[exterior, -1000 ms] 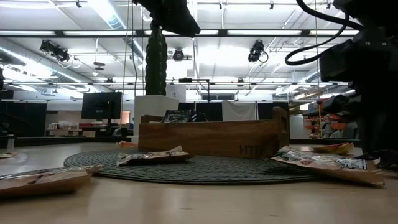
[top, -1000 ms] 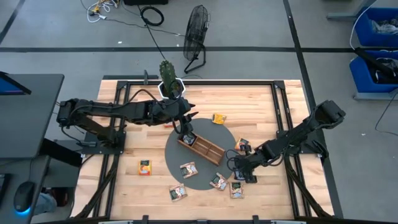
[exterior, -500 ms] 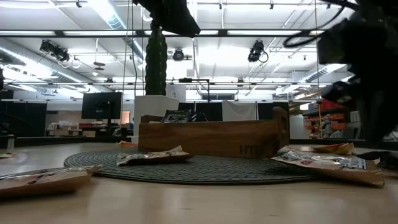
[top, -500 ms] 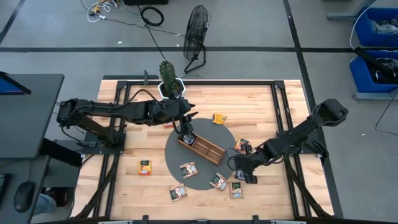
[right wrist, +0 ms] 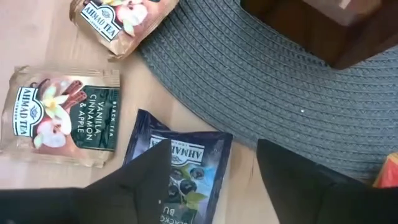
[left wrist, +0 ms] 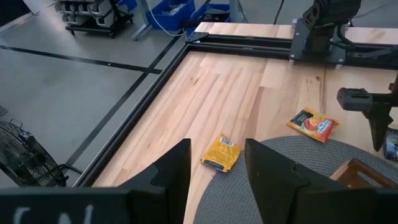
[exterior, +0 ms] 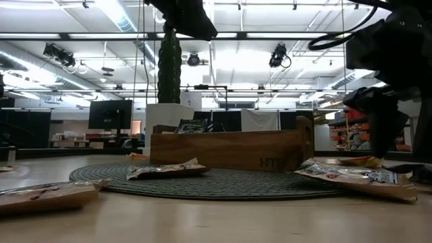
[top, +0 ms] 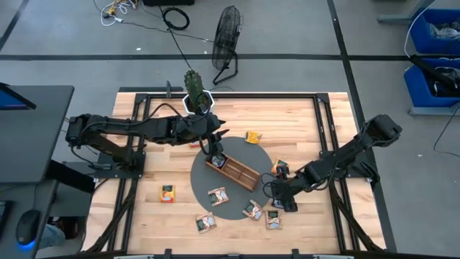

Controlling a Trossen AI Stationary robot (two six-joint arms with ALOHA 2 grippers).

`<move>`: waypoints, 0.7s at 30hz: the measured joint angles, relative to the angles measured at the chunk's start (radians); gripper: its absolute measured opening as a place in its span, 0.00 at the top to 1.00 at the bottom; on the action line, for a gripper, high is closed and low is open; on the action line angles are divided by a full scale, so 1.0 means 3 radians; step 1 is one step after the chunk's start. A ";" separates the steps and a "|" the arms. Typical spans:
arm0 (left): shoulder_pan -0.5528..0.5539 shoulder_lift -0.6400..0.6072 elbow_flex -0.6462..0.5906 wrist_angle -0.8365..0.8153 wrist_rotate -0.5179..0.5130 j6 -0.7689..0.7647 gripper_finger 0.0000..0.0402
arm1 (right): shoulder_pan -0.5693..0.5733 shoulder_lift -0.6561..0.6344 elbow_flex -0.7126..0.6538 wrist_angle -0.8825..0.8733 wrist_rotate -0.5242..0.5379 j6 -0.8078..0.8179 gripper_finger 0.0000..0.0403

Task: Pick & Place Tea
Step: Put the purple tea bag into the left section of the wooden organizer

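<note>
A beige tea packet (right wrist: 62, 115) reads "AHMAD TEA, VANILLA CINNAMON & APPLE, BLACK TEA"; the tray (exterior: 229, 150) shows "HT".

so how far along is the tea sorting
Early. At least one packet sits in the wooden tray. The right gripper, open, hangs over a dark blue packet beside the grey mat. The left gripper sits above the tray. Orange and beige packets lie loose.

A robotics lab: taped concrete floor (top: 287, 43), blue storage bins (top: 435, 36), ceiling striplights (exterior: 223, 35).
</note>
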 joint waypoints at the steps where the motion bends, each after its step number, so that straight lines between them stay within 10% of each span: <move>1: 0.0000 0.0000 0.0000 0.0000 0.0000 0.0003 0.62 | 0.0001 0.0022 0.0000 0.0014 0.0002 -0.0001 0.37; 12: 0.0004 0.0000 0.0000 0.0000 0.0000 0.0014 0.62 | 0.0008 0.0309 0.0020 0.0070 -0.0011 -0.0024 0.52; 21: 0.0004 0.0000 0.0000 0.0000 0.0000 0.0013 0.62 | 0.0007 0.0317 0.0014 0.0031 -0.0072 -0.0023 0.93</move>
